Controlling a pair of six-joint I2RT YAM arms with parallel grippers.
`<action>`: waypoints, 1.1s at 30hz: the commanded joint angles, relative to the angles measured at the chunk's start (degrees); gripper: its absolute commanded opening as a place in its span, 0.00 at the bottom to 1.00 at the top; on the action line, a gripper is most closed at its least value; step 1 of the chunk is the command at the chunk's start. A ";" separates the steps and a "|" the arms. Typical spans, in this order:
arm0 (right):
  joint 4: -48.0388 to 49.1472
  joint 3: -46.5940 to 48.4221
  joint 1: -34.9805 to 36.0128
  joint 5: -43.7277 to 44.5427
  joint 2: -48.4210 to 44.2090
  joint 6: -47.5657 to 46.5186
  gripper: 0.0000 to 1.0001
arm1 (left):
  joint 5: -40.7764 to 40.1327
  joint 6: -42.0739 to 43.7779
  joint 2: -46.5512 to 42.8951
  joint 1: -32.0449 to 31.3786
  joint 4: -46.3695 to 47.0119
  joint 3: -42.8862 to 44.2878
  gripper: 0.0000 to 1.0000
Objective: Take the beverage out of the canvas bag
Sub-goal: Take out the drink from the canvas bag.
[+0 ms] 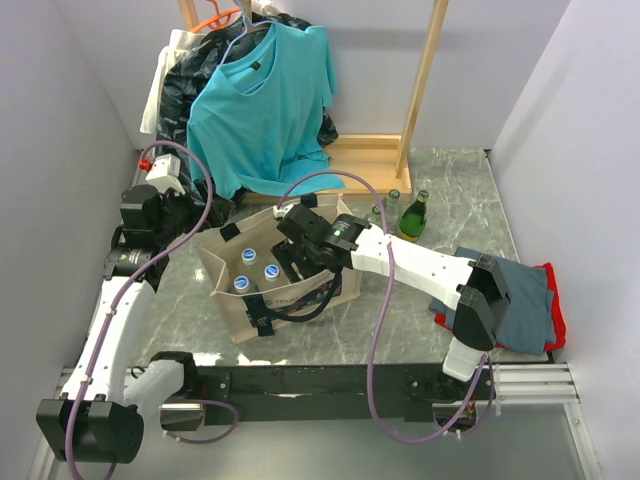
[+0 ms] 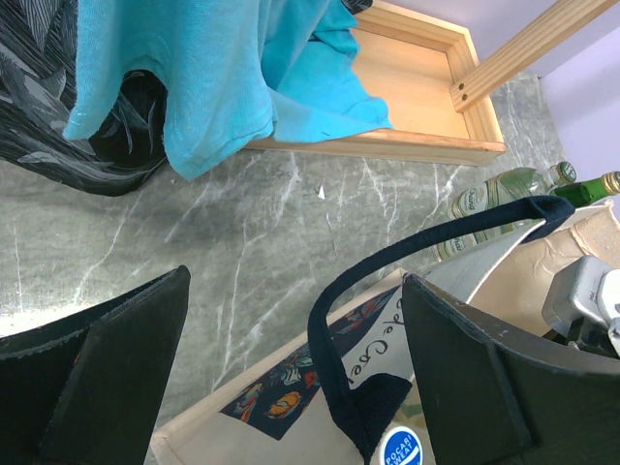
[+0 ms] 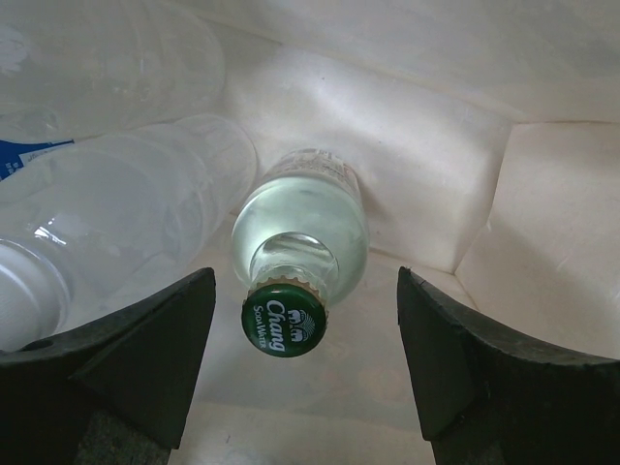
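Our right claw (image 3: 303, 281) reaches down inside the canvas bag (image 1: 345, 292), which stands open-topped in the middle of the worktop (image 1: 400, 330). The claw is spread wide and holds nothing. One finger stands on either side of the soda bottle (image 3: 300, 228), with a clear gap between each finger and the glass. This clear glass bottle has a green cap (image 3: 285, 325) and sits in a corner of the bag's pale floor, its cap pointing up at the wrist camera.

Beside it in the bag are clear plastic bottles (image 1: 270, 271). From above we count three blue-and-white caps, grouped toward the bag's left half.

Our left claw (image 2: 295, 281) is also wide open and grips nothing. It hovers at the bag's rear left corner. A black strap handle (image 2: 436, 237) arcs between its fingers, and we cannot tell whether the strap touches either one.

Outside the bag, green glass bottles (image 1: 415, 215) stand together on the worktop just behind its right end. Behind them, a teal T-shirt (image 1: 262, 100) on a hanger drapes onto the base of a wooden frame (image 1: 365, 152). Folded clothes (image 1: 520, 295) lie at the worktop's right edge.
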 commanded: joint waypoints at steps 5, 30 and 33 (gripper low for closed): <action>1.25 -0.78 -0.39 -0.59 -1.05 -0.16 0.81 | 0.83 0.06 -0.58 0.15 1.64 -0.43 0.96; 0.99 -0.87 -0.30 -3.31 -0.09 -0.60 0.81 | 0.47 0.42 -0.58 0.15 1.55 -0.60 0.96; 0.55 -0.60 -0.30 -3.13 0.79 -0.95 0.78 | 0.74 0.15 -0.49 0.15 1.99 -0.96 0.96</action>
